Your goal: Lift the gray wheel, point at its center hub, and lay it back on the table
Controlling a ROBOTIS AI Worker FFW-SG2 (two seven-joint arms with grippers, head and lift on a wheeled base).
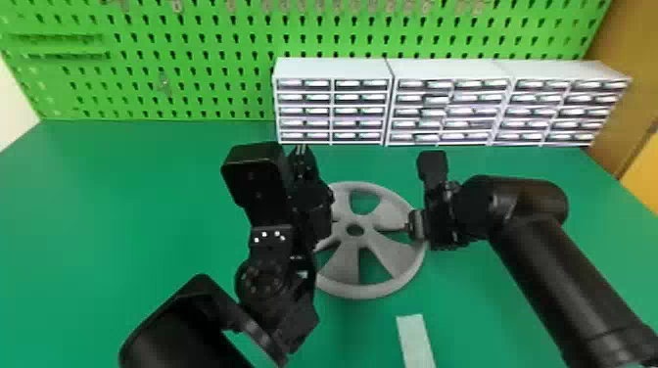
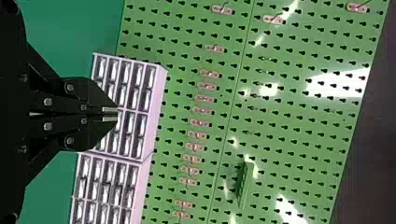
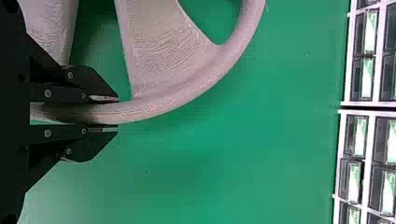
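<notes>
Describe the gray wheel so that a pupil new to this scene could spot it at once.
Start at the white drawer cabinets at the back of the green table. Nearer, between the two black arms, is the gray wheel. Unlike the straight, pale strip nearby, it is round, with broad spokes and a holed hub.

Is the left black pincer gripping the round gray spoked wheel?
No, the left pincer has its flat black fingers closed together, with nothing held between their tips.
</notes>
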